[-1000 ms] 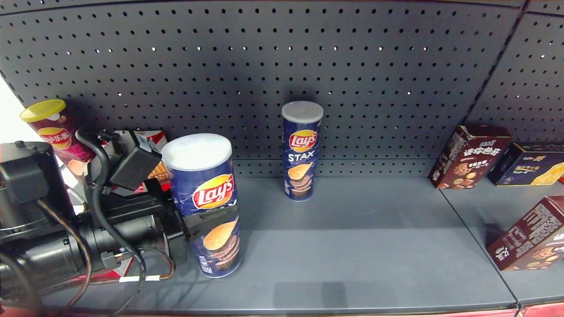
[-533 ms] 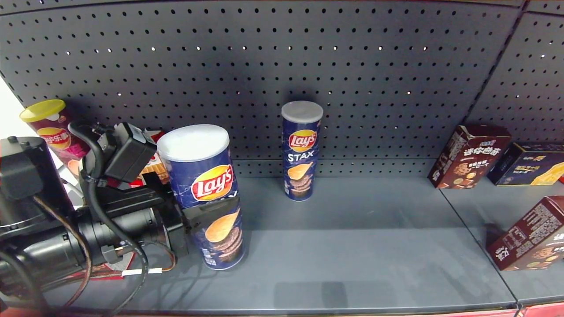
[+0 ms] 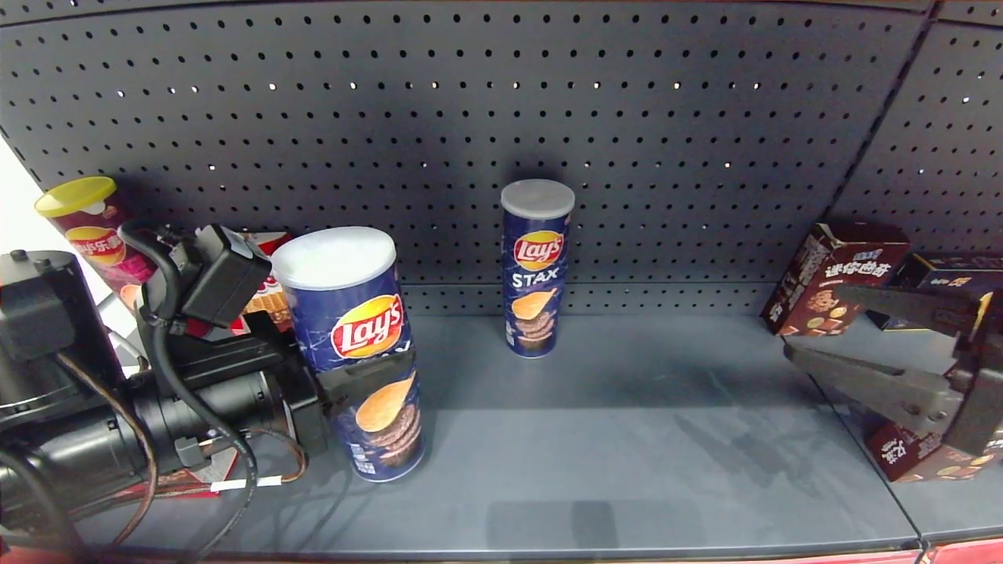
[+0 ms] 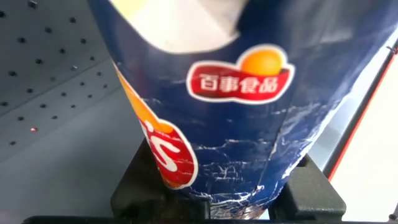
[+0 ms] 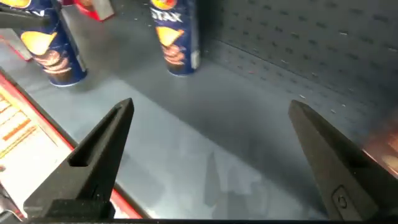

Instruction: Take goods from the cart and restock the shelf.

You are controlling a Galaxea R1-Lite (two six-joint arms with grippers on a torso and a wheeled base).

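Head view: left jaws grip the blue chips can (image 3: pixel 354 309), right jaws spread apart over the shelf (image 3: pixel 627 454).

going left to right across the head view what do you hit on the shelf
yellow-lidded can → held blue can, gripped in the left claw → back blue can → upright brown box. Further right, things overlap too much to order, so they are left out.

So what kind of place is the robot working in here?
Probably a shop aisle: a grey shelf backed by pegboard, a blue crisp can and brown snack boxes standing on it, and another blue can in the left gripper.
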